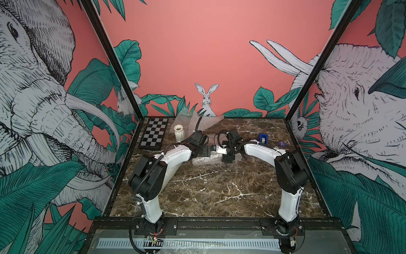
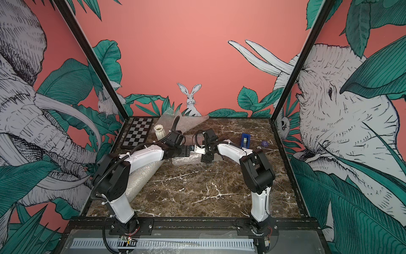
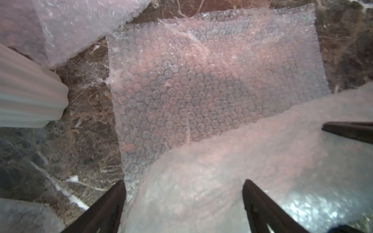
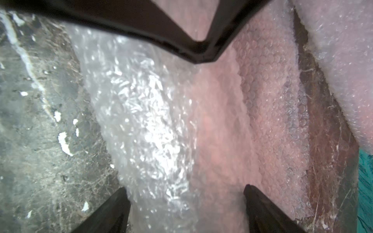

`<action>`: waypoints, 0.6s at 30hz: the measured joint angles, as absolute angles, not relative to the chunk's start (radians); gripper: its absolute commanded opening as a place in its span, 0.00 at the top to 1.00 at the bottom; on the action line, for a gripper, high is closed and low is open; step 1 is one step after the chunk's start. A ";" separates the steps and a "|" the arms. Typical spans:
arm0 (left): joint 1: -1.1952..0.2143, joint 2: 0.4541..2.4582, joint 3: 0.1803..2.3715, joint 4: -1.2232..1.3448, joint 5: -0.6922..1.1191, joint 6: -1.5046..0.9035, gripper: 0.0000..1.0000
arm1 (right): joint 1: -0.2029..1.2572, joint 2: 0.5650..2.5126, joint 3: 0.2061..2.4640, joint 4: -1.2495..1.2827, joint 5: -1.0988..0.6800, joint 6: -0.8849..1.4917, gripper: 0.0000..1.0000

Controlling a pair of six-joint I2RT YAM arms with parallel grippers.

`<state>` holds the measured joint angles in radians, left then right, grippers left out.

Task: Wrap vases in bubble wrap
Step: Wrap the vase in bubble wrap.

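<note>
Brown marble desk (image 1: 219, 193) inside jungle-mural walls. My left tool (image 3: 184, 181) and right tool (image 4: 185, 187) hang spread and empty over a rolled bubble wrap bundle (image 1: 206, 161) at frame centre, probably one vase wrapped; the white vase (image 1: 180, 133) upper left stands bare, spare sheets (image 1: 195, 121) behind it

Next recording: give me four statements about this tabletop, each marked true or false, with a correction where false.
1. A white fluted vase stands upright beside the chequered board. True.
2. The blue tape dispenser sits on the chequered board. False: it stands on the marble table, on the far right, well away from the board.
3. The left gripper and the right gripper both have their jaws spread wide over a bubble wrap bundle at mid-table. True.
4. The left gripper grips the white fluted vase. False: its jaws are open and the vase stands free, apart from it.
</note>
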<state>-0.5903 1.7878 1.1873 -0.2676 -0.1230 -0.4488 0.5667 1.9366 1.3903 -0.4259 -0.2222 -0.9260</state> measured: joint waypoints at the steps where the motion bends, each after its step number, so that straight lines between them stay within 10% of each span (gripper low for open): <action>1: -0.587 1.797 1.196 -0.268 -0.125 -0.448 0.09 | 0.566 1.945 1.402 -0.435 -0.222 -0.929 0.12; 18: -0.566 1.821 1.251 -0.322 -0.113 -0.448 0.09 | 0.568 1.969 1.428 -0.468 -0.240 -0.930 0.20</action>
<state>-0.5659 1.8210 1.2507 -0.3218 -0.1135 -0.4480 0.5682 1.9686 1.4284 -0.4679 -0.2398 -0.9298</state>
